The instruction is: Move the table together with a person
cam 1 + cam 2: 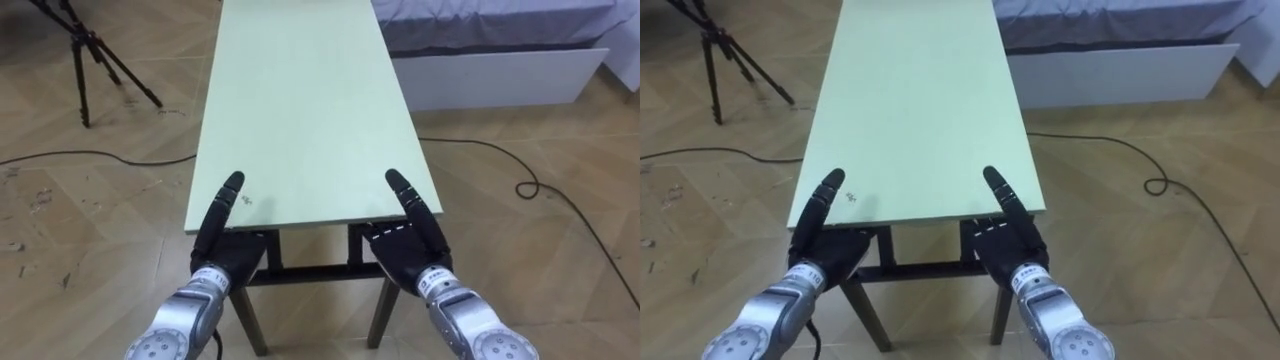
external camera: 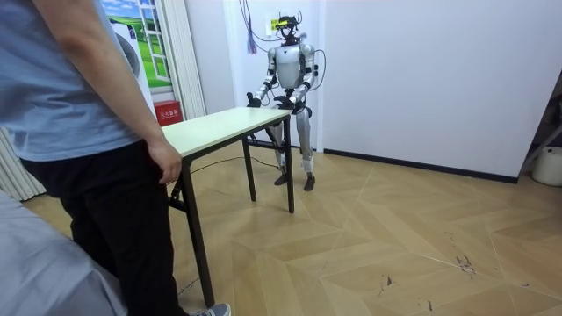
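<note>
**Pale green rectangular worktop on dark metal legs point(image 1: 300, 100), with the robot at one short end and a person at the other**

The worktop stands on a wooden parquet floor point(image 1: 60, 250) and runs lengthwise away from the robot, which stands upright at the near short edge with both arms stretched forward to it.

Well apart from the worktop's far left corner, a black camera tripod point(image 1: 82, 70) stands on the floor. A thin black cable point(image 1: 90, 155) runs across the floor from the left up to the left long edge.

The left hand point(image 1: 228, 245) is at the near left corner. One dark digit lies straight on top of the surface and points toward the far end. The rest of the hand goes under the near short edge, so whether its fingers clamp the edge cannot be told.

The right hand point(image 1: 405, 250) is at the near right corner in the same pose, with one straight digit on top and the rest beneath the edge. Its hold cannot be told either.

Beyond the right long edge, near the far right corner, is a white bed frame with a grey-blue cover point(image 1: 500, 75). A second black cable point(image 1: 540, 190) curls over the floor beside it.

In the room view, a person in a light blue top and dark trousers point(image 2: 79, 132) stands at the opposite short end, on the room view's left. The person's hand point(image 2: 165, 162) hangs at that end's corner. Whether it touches the worktop or is just beside it cannot be told.
</note>
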Robot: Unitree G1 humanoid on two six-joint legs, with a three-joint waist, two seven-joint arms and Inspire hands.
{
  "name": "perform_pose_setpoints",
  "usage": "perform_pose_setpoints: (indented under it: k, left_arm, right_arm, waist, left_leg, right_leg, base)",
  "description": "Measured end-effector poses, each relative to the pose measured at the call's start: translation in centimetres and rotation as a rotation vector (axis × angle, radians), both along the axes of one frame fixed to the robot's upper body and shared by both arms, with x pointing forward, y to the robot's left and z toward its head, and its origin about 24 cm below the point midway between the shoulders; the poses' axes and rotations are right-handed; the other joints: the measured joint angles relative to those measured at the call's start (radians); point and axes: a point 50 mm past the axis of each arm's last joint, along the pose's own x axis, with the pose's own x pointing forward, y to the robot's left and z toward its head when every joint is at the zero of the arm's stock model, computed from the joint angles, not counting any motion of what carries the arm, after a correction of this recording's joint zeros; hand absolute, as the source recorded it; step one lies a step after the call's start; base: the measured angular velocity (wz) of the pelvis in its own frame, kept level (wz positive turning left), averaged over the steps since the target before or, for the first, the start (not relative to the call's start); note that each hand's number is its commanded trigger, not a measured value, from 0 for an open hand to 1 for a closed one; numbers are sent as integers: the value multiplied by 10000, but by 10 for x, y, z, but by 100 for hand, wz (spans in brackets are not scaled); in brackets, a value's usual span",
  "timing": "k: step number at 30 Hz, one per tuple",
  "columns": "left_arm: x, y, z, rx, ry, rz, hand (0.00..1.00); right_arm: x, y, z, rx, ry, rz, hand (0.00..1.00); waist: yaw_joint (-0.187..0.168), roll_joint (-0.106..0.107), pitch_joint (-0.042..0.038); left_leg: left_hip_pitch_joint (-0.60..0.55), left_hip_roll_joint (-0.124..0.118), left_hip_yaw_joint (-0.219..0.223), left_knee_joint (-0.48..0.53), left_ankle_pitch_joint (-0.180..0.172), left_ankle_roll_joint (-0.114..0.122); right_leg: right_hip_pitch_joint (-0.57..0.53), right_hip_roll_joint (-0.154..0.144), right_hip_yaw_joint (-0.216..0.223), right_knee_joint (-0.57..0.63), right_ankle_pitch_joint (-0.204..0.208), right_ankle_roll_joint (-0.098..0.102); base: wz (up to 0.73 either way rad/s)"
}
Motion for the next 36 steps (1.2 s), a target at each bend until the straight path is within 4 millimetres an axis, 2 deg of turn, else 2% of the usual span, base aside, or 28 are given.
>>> perform_pose_setpoints:
  k: [11,12,13,14,15,22,27,30,36]
  left_arm:
    - [7,-2,4,-86,260,48,0]
    - [8,-2,5,-71,354,48,0]
    - [9,-2,5,-61,400,42,13]
    - [10,-2,6,-57,431,25,65]
    - [12,-3,8,-47,444,1,100]
    - [15,-3,10,-24,619,-43,100]
    - [17,-10,11,-184,585,-160,100]
    - [16,-11,8,-94,1054,-143,100]
    - [15,-13,6,-59,1295,-115,100]
  right_arm:
    - [5,1,3,293,59,-264,0]
    - [8,2,3,348,79,-312,11]
    - [12,3,5,383,124,-359,53]
    - [13,3,5,386,150,-390,100]
    - [15,3,6,410,142,-424,100]
    - [21,4,5,318,427,-474,100]
    - [23,2,-2,-28,1242,-786,100]
    - [24,3,-2,-334,1234,-694,100]
    - [24,5,-3,-464,1219,-716,100]
  waist:
    - [78,36,31]
    - [81,70,58]
    - [34,101,84]
    - [34,107,88]
    - [39,108,87]
    - [27,118,92]
    - [238,121,87]
    - [214,115,83]
    - [209,112,80]
  left_leg:
    - [-36,-3,-15,0,0,0]
    - [-35,-4,-15,9,0,0]
    - [-54,-7,-20,21,0,0]
    - [-80,-9,-34,31,1,1]
    - [-179,-9,-48,67,2,3]
    - [-339,-16,-267,192,3,5]
    - [-580,-13,-369,213,3,5]
    - [-578,-10,-526,206,3,5]
    - [-496,-18,-544,192,3,5]
  right_leg:
    - [-124,9,98,91,2,-3]
    - [-133,8,94,113,3,-4]
    - [-151,2,89,129,3,-4]
    - [-170,0,84,131,3,-4]
    - [-256,-2,76,151,6,-9]
    - [-315,-7,8,132,13,-21]
    - [-502,-16,-98,139,15,-25]
    - [-495,-12,-158,139,16,-26]
    - [-442,-17,-148,138,17,-27]
  base:
    - [-2]
    - [0]
    - [0]
    - [3]
    - [0]
    - [3]
    - [5]
    - [-2]
    - [-3]
